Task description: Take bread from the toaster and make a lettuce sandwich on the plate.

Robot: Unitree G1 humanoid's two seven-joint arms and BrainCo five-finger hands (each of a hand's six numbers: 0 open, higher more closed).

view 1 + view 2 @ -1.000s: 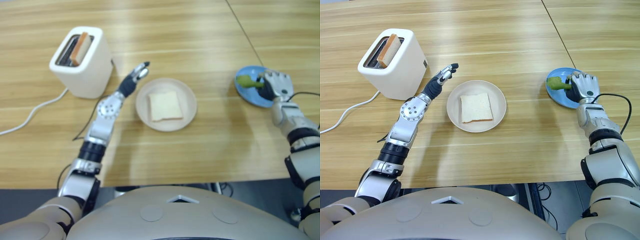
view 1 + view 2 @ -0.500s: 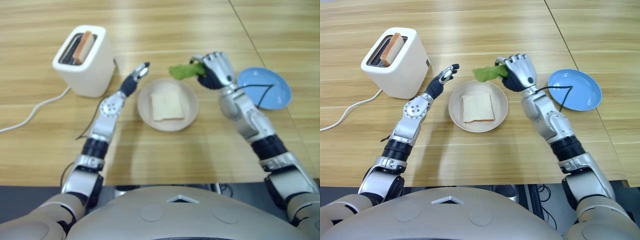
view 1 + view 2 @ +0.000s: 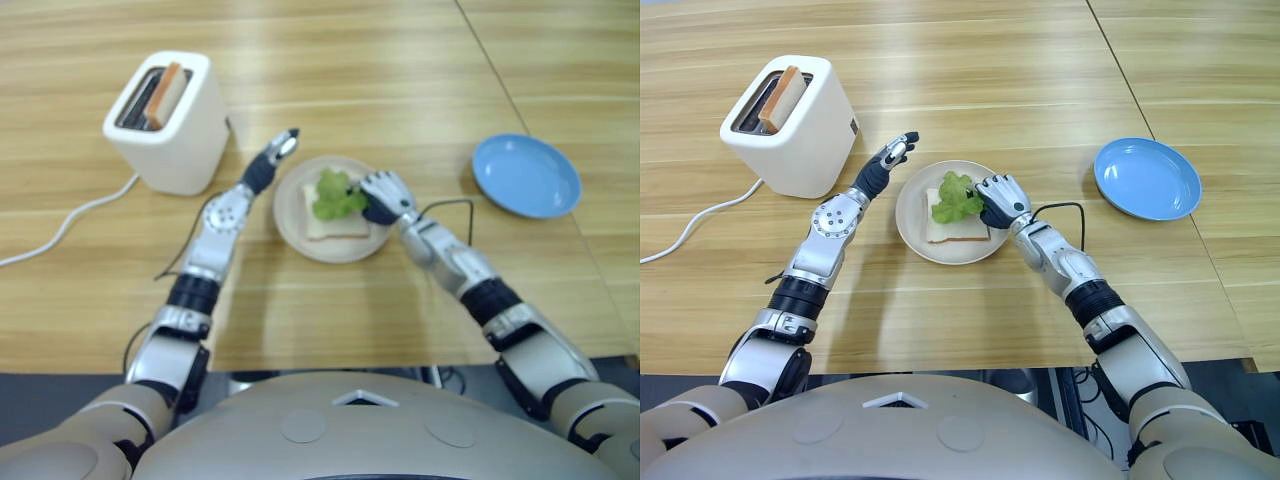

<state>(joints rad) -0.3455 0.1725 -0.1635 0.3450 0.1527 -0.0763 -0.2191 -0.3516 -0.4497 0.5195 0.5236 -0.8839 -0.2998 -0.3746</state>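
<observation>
Tabletop (image 3: 1040,60): right hand (image 3: 1002,200) grips lettuce (image 3: 955,196) upon bread (image 3: 958,231).

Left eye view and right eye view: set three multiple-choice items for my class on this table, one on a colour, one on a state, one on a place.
1. What colour is the right-hand plate? A red. B blue. C beige.
2. The toaster is: A empty. B holding a toast slice that stands in its slot. C lying on its side.
3. The lettuce lies: A on the right-hand plate. B in the toaster. C on the bread on the middle plate.

Answers:
1 B, its whole surface is blue.
2 B, the slice sticks up out of the slot.
3 C, the leaf covers the bread's far part, with the right hand at its edge.
</observation>
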